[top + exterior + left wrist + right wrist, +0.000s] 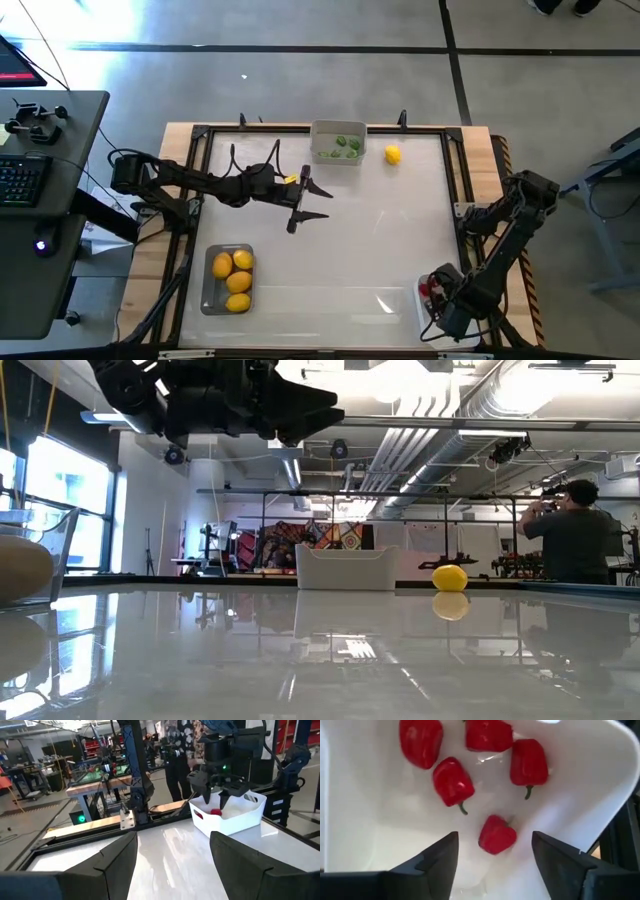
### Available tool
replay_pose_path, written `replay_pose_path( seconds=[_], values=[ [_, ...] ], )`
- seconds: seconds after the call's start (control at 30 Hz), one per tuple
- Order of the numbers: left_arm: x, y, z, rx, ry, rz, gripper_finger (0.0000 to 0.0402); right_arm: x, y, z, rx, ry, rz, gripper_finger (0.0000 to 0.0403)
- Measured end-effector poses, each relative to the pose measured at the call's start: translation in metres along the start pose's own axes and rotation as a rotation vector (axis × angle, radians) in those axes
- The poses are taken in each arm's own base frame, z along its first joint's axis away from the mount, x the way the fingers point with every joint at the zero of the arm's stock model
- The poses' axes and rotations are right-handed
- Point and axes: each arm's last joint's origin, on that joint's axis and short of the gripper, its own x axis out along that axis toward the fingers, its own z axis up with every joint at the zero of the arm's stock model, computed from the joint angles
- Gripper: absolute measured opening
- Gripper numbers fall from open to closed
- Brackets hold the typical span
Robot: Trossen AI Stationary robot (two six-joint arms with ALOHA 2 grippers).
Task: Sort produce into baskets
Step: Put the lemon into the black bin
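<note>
The white surface (330,230) carried three baskets. The left gripper (312,200) hung above mid-surface, fingers spread wide and holding nothing. Over at the near right corner, the right gripper (492,855) hovered right over the white basket (365,820), fingers parted and empty, with a red piece (496,834) lying loose between them among four other red pieces. The dark-tinted basket (206,298) at the near left held four yellow ovals. The pale grey basket (338,158) at the far edge held green pieces (345,144). One lone yellow oval (392,154) sat just beside it on the surface.
</note>
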Motion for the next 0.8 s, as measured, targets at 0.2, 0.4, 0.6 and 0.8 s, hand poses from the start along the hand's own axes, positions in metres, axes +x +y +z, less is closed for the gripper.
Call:
replay_pose_path(
  seconds=[0.2, 0.4, 0.6, 0.8],
  values=[
    [-0.005, 0.001, -0.008, -0.008, 0.022, 0.009, 0.0223, -0.016, 0.009, -0.003, -0.023, 0.003, 0.062, 0.0247],
    [-0.014, -0.002, -0.016, -0.018, 0.047, 0.007, 0.0155, -0.043, 0.022, 0.017, -0.105, -0.179, 0.144, 0.0218],
    [-0.032, -0.012, -0.005, 0.006, 0.006, -0.011, 0.0083, -0.056, 0.034, 0.070, -0.226, -0.380, 0.065, 0.0172],
    [-0.051, -0.021, -0.007, -0.017, 0.004, -0.020, 0.0046, -0.069, 0.038, 0.143, -0.164, -0.582, -0.044, 0.0144]
  ],
)
